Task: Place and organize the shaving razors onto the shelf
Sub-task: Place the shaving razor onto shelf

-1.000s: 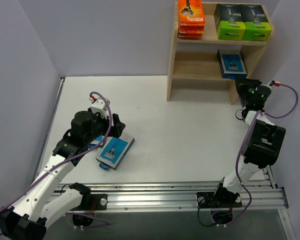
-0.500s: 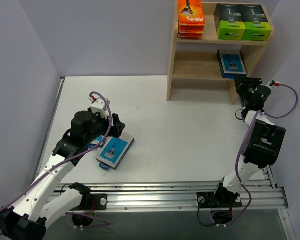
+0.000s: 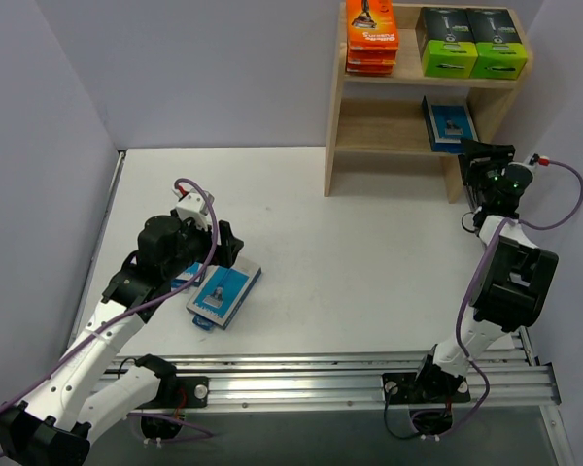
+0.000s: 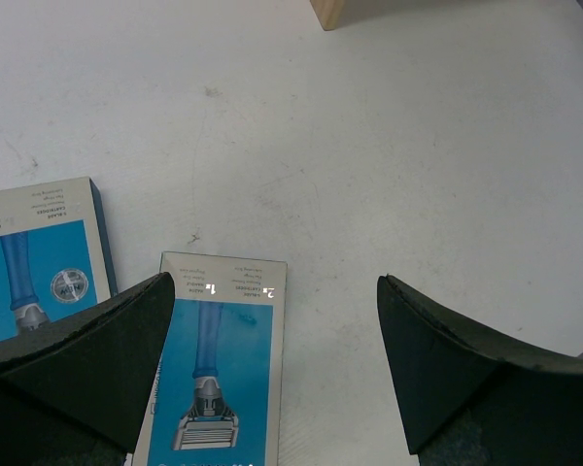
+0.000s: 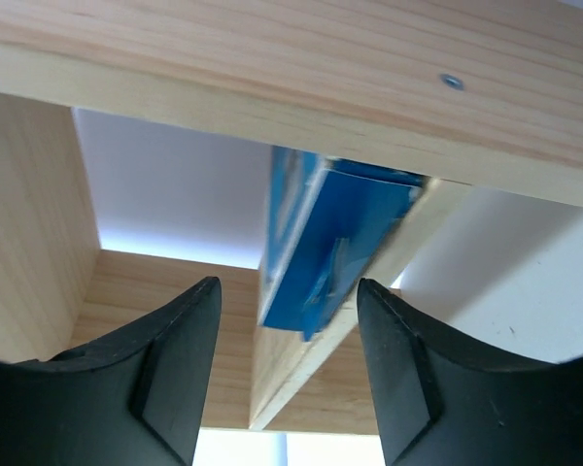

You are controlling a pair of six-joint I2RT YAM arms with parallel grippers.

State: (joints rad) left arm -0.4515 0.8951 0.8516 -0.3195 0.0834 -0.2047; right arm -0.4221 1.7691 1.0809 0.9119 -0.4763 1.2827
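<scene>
R gripper (image 5: 288,286): fingers (image 5: 175,359) apart, nothing clamped. One light-blue pack (image 5: 335,233) lies flat on the lower board just ahead of and above the gap, tilted in the view. Its lower end dips toward the finger on the side where white table shows. Can't tell if it touches that finger. Shelf (image 5: 272,58) closes in on 3 sides of this gripper: side panel across the view's top, upper board off one finger, lower board's front edge just ahead. Open room only in the bay beyond the pack & back toward the arm. In the top view the pack sits at the lower tier's end nearest the gripper, w/ bare board on the far side. Orange packs (image 3: 371,34) are stacked on the upper tier, farther from the gripper. Black/lime boxes (image 3: 469,44) sit side by side, almost straight above it.

L gripper (image 4: 274,286): spread wide, holding nothing, hanging over the table (image 4: 398,146). One blue pack (image 4: 214,388) lies flat below the gap, nearer one finger, short edge facing fwd. A 2nd blue pack (image 4: 39,252) lies beside it, partly hidden under that same finger, a strip of table between their edges. Ahead of the fingers there is plenty of bare white table. The shelf's foot is far ahead at the view's top edge.
</scene>
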